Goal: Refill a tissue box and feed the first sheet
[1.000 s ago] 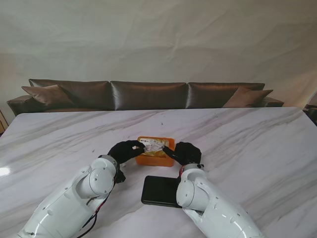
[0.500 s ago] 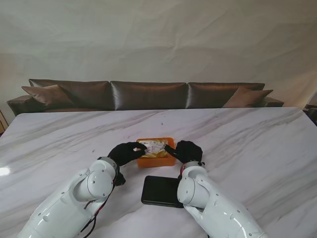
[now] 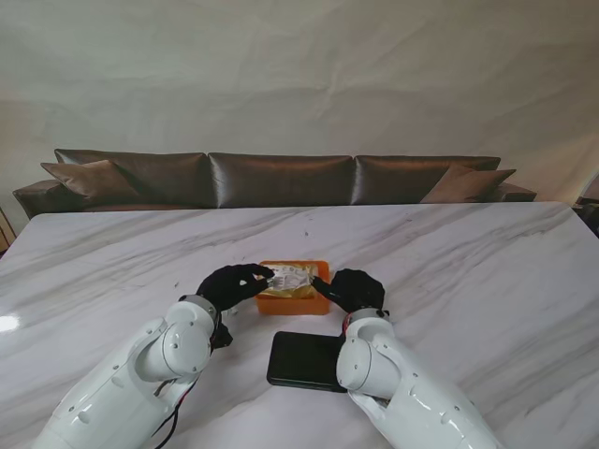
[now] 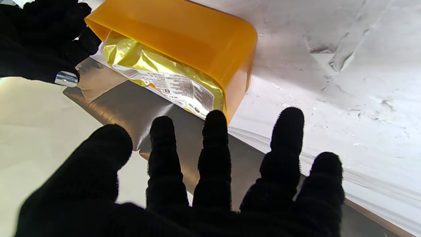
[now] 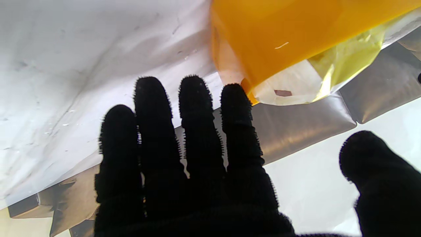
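An orange tissue box (image 3: 294, 303) sits mid-table with a yellow-and-white tissue pack (image 3: 292, 277) lying in its open top. My left hand (image 3: 234, 283) is at the box's left end, fingers spread, fingertips close to the pack's end. At the right end is my right hand (image 3: 354, 288), fingers together and thumb apart, index fingertip by the box's corner. The left wrist view shows the box (image 4: 184, 36), the pack (image 4: 171, 82) with printed label, my left hand (image 4: 184, 184) and the right hand (image 4: 36, 39) beyond. The right wrist view shows the box (image 5: 283, 36), the pack (image 5: 348, 56) and my right hand (image 5: 197, 164).
A flat black lid (image 3: 301, 360) lies on the marble table (image 3: 487, 281) just nearer to me than the box, between my forearms. A dark brown sofa (image 3: 281, 178) stands beyond the table's far edge.
Both hands have shifted slightly at the box's ends. The left hand's fingers are still close to the pack's end, and the pack lies a little flatter in the box.
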Motion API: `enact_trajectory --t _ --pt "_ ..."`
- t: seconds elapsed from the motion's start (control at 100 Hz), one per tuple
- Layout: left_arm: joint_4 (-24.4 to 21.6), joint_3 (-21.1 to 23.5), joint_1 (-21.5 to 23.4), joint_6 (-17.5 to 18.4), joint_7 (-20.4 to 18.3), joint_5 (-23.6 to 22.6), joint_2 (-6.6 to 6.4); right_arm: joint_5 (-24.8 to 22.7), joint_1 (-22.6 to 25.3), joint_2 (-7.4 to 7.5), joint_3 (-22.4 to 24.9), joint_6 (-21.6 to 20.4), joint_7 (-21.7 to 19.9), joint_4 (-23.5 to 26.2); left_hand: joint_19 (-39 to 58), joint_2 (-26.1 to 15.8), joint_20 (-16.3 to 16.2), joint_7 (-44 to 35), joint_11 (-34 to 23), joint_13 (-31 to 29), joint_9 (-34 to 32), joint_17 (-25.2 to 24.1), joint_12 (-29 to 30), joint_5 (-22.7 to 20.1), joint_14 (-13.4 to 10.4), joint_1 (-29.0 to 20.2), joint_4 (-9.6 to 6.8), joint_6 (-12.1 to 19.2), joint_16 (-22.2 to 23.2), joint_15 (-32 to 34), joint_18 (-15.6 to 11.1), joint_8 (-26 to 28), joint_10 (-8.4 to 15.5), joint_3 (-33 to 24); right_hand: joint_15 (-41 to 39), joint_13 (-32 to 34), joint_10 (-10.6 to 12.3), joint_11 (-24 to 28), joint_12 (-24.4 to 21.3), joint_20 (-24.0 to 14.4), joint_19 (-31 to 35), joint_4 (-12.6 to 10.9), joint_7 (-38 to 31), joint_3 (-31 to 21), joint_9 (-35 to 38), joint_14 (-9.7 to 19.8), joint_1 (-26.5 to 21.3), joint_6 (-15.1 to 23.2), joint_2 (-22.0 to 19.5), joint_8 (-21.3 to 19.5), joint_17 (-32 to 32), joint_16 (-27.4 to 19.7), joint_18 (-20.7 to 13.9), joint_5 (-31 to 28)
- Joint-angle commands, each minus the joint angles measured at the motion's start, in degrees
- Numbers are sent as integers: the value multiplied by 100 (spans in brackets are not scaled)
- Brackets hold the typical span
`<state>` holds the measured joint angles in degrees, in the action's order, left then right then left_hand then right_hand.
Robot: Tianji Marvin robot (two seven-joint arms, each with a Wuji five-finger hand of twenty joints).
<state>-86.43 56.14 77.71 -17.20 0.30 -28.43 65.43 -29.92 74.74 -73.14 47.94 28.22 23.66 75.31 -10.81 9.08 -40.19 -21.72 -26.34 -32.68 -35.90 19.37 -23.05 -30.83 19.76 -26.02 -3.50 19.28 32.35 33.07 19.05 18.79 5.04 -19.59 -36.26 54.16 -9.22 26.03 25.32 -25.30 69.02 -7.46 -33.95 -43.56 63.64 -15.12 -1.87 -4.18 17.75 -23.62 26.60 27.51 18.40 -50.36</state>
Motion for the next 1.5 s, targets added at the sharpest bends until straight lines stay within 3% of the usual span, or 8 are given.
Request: enact_trajectory --t 0.0,0.23,0.4,0.47,0.66,0.86,1.31,1.49 --pt "-194 51 104 -23 -111 -41 -14 -84 78 37 22 25 -109 108 8544 -109 86 91 71 -41 283 50 49 138 106 7 19 300 6 55 280 115 225 98 61 -55 -38 48 -78 -113 -34 123 61 148 -120 -66 70 252 -131 33 -72 45 -7 144" --pt "-739 338 545 -81 -190 -46 -60 -407 511 157 301 239 -122 693 8620 -251 72 211 -308 228 702 14 -213 288 -13 8 -162 -1140 45 33 102 67 -481 465 253 133 -240 8 -170 -75 -8 126 131 109 -151 -208 42 -146 -45 72 200 -122 51 242" --pt "-1099 489 898 -56 -51 30 -41 -690 1027 268 507 529 -232 1303 9071 -259 201 -210 -730 -276 2 792 -382 -254 -62 -38 -228 -2031 139 378 -938 -56 -912 430 435 367 -517 -146 -562 178 54 123 228 51 -251 -371 0 -476 50 176 621 -459 143 269" --pt "-1250 524 1044 -161 22 103 -19 -770 1279 298 579 681 -274 1564 9153 -204 594 -388 -871 -619 -439 1200 -365 -589 -58 -26 -212 -2374 35 534 -1139 -146 -1300 289 452 356 -678 -146 -872 399 118 109 280 15 -475 -388 -47 -619 109 243 720 -648 172 336" --pt "-1586 667 1429 -511 284 635 94 -887 1926 323 704 1040 -269 2159 8598 -67 1443 -310 -755 -1396 -1306 2202 -30 -1507 370 45 -139 -3053 -388 550 -500 -281 -1957 -52 676 158 -1059 -67 -1046 736 24 15 540 -40 -1100 -420 -139 -1177 204 464 898 -1042 282 605" --pt "-1780 842 1739 -734 328 1347 172 -820 2373 294 750 1356 -251 2534 8345 -73 1852 99 -443 -1340 -1356 2429 139 -1569 629 2 -88 -3426 -817 516 -137 -500 -2307 -14 819 -18 -1230 43 -994 923 -139 -30 545 -9 -1483 -459 -239 -1415 201 622 896 -1164 285 900" --pt "-1806 1142 1994 -1069 216 2609 274 28 2605 -44 665 1708 134 2644 8126 -153 2027 469 -177 -935 -1101 2289 251 -1417 840 -108 -88 -3726 -912 425 125 -675 -2597 79 905 -255 -1323 154 -946 1102 -344 -91 399 44 -1797 -490 -456 -1557 126 801 796 -1188 257 1183" --pt "-1672 1170 2000 -1112 328 2862 338 356 2518 -170 554 1704 244 2606 8124 -201 2003 537 -161 -873 -1053 2223 255 -1396 855 -211 -121 -3764 -900 432 145 -706 -2621 59 878 -309 -1353 201 -941 1169 -364 -265 283 397 -1835 -523 -965 -1590 -188 986 768 -1159 268 1199"
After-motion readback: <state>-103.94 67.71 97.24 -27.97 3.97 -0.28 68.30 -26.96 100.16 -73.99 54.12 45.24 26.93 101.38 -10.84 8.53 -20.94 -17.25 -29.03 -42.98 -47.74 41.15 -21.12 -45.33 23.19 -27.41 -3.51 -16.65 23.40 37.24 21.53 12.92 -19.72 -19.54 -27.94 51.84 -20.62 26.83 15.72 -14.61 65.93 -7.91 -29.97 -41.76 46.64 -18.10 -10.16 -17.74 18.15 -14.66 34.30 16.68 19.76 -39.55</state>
